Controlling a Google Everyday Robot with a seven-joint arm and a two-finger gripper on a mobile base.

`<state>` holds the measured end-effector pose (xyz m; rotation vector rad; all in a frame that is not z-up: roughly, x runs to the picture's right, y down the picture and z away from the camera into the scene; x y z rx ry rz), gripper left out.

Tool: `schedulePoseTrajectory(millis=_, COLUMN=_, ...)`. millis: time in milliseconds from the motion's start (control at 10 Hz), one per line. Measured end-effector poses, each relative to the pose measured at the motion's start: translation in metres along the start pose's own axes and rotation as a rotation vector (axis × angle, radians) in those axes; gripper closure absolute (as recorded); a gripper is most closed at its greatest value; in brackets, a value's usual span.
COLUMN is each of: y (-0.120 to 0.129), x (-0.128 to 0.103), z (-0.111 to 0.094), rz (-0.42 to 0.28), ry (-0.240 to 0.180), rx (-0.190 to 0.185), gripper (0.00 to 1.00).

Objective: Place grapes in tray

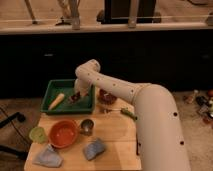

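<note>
A green tray [54, 88] sits at the back left of the wooden table. A pale yellow item [56, 101] lies inside it. My white arm reaches from the right over the tray, and my gripper [76, 97] hangs over the tray's right half. A small dark reddish bunch, the grapes [74, 98], shows at the gripper tip, low in the tray. Whether the grapes rest on the tray floor I cannot tell.
A dark red bowl [107, 97] stands right of the tray. An orange bowl [63, 133], a metal cup [87, 126], a green cup [37, 134], two blue cloths [94, 148] and a green pepper-like item [129, 114] lie on the table [115, 135].
</note>
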<state>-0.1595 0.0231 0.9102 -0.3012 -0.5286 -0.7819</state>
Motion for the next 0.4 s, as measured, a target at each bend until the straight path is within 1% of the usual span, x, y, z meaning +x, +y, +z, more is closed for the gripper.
schedulePoseTrajectory(millis=200, y=-0.0001, x=0.0016, z=-0.0004, rz=0.031, ry=0.003, rx=0.002, gripper=0.29)
schedulePoseTrajectory(millis=300, y=-0.0017, x=0.0015, z=-0.0012, rz=0.051, ry=0.0, rx=0.012, gripper=0.21)
schedulePoseTrajectory(millis=400, y=-0.0009, x=0.0034, z=-0.0021, rz=0.064, ry=-0.003, rx=0.02, gripper=0.2)
